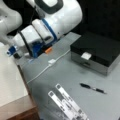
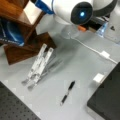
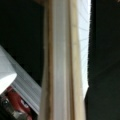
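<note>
Pen [image 1: 93,88] | flat on table [image 1: 65,72] | rack [image 1: 67,105], black box [image 1: 96,51] near | hand in view, state unclear

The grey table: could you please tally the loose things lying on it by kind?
Pen: 1
Black box: 1
Folding metal stand: 1
White cable: 1
Total: 4
The gripper shows.
</note>
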Tool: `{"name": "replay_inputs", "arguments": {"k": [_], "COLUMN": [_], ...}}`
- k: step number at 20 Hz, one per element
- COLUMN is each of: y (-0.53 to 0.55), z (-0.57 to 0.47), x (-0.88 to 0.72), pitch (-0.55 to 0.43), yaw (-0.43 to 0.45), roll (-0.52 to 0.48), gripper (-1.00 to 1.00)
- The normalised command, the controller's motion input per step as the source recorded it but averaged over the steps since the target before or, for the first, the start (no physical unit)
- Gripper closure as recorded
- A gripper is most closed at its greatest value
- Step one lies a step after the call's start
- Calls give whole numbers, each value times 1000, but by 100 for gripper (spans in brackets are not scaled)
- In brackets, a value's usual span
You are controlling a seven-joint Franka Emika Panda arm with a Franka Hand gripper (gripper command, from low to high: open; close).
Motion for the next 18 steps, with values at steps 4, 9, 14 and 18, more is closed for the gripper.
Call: {"name": "replay_inputs", "arguments": {"k": [4,9,14,18], "y": [-137,-116,-57,-26], "z": [-67,0,7,-6], "x": [-221,-208,-197,-205], "pitch": [-64,-109,-122,-117], "yaw": [172,182,187,187], "roll": [-169,-93,-58,-52], "gripper": [-100,100,100,100]}}
